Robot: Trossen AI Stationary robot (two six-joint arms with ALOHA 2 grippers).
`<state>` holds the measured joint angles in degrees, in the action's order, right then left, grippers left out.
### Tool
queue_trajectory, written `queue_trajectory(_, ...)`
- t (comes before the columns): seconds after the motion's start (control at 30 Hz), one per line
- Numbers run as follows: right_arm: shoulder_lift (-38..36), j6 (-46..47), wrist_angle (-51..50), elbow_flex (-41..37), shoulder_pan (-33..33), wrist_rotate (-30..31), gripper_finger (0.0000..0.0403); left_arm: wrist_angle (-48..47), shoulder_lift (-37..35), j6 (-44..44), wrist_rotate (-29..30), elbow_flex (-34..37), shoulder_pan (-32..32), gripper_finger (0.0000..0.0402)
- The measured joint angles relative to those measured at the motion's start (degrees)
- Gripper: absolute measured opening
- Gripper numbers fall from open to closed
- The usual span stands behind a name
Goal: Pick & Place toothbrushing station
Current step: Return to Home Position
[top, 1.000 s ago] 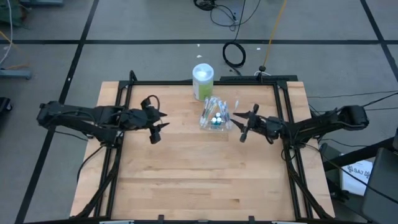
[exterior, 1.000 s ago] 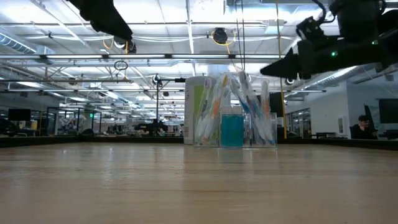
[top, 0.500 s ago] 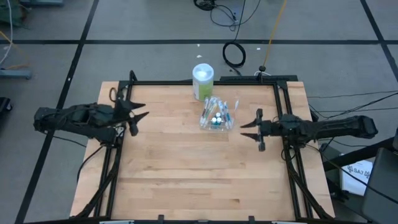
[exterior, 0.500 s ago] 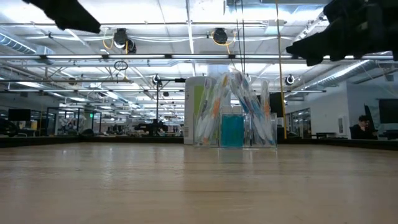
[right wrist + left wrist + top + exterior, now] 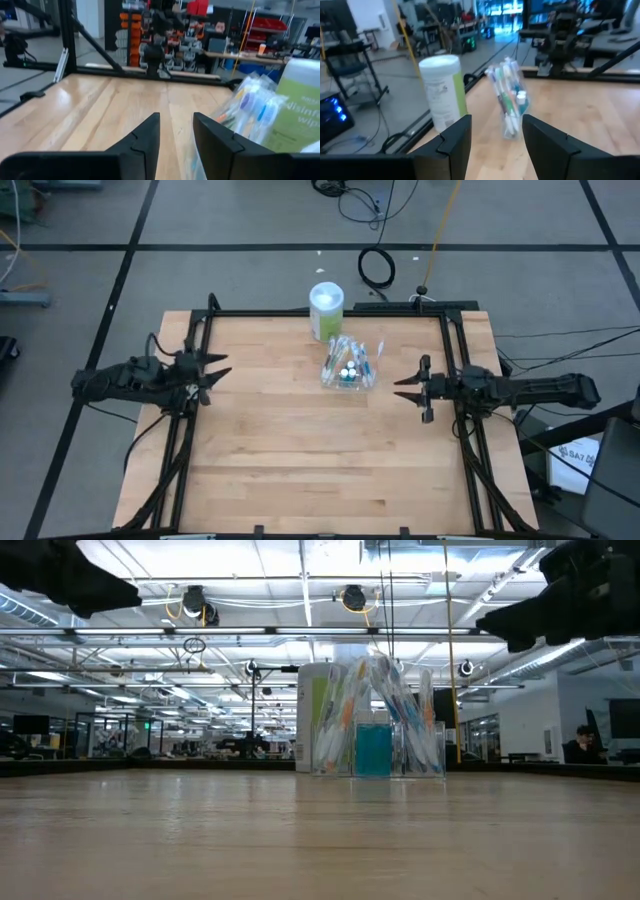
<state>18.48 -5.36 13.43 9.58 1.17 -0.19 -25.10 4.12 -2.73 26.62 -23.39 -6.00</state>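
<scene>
Both arms point(image 5: 130, 378) point(image 5: 530, 388) point inward, end effectors point(image 5: 218, 370) point(image 5: 408, 388) parted.

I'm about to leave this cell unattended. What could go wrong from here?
The clear plastic organizer, stuffed with slim toothbrushes leaning out, looks top-heavy; a nudge might tip it. The open right gripper hangs nearer it than the left gripper. The white-and-green cylindrical canister at the table's back edge could be knocked off.

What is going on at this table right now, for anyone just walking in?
Nothing is being handled. The left tool hangs open and empty over the left edge of the table, the right tool likewise at the right edge. Between them, toward the back, stands a clear organizer holding toothbrushes and teal tubes, beside a white-and-green canister.
</scene>
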Motion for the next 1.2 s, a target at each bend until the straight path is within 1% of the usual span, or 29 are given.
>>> queue_trajectory(0.1, -1.74, 0.15, -0.02, -0.01, 0.0, -0.06, 0.0103, 0.41, -3.96, -1.39, -2.84, 1.32, 0.0, 0.0182)
queue_trajectory(0.17, -2.91, 0.14, -0.49, -0.01, 0.0, -0.08, 0.0098, 2.12, -3.73, -1.56, -4.02, 1.7, -0.04, 0.0182)
queue_trajectory(0.23, -4.15, 0.35, -2.38, -0.05, -0.02, -0.25, 0.0094, 1.6, -3.82, -1.76, -4.74, 1.85, -0.09, 0.0182)
queue_trajectory(0.3, -5.56, 0.97, -4.31, -0.06, -0.02, -1.35, 0.009, 2.89, -3.78, -1.96, -4.69, 2.25, -0.11, 0.0182)
queue_trajectory(0.4, -7.16, 1.22, -5.5, -0.12, -0.02, -3.23, 0.0086, 8.22, -3.76, -3.37, -4.8, 5.73, -0.09, 0.0182)
queue_trajectory(0.53, -8.87, 1.32, -3.45, -2.39, -0.04, -6.34, 0.0082, 19.13, -3.8, -8.24, -9.05, 10.91, -0.1, 0.0182)
queue_trajectory(0.6, -9.5, 2.2, -1.05, -4.31, -0.04, -7.57, 0.008, 23.35, -3.76, -8.99, -10.41, 13.8, -0.09, 0.0182)
queue_trajectory(0.7, -10.2, 3.21, 4.14, -6.75, -0.02, -7.56, 0.0079, 28.18, -3.79, -8.98, -10.61, 16.42, -0.09, 0.0182)
queue_trajectory(0.83, -10.38, 3.21, 5.68, -8.4, -0.02, -7.58, 0.0079, 31.24, -3.76, -7.61, -10.88, 19.07, -0.09, 0.0182)
queue_trajectory(1.0, -10.47, 3.21, 5.99, -8.52, -0.02, -7.53, 0.0079, 35.59, -3.76, -6.64, -12.16, 22.54, -0.09, 0.0182)
queue_trajectory(1.1, -10.52, 3.21, 5.39, -8.57, -0.02, -7.51, 0.0079, 33.79, -3.74, -4.32, -12.07, 22.65, -0.09, 0.0182)
queue_trajectory(1.2, -10.5, 3.21, 2.95, -8.59, -0.02, -7.51, 0.0079, 33.81, -3.76, -4.37, -12.14, 22.63, -0.09, 0.0182)
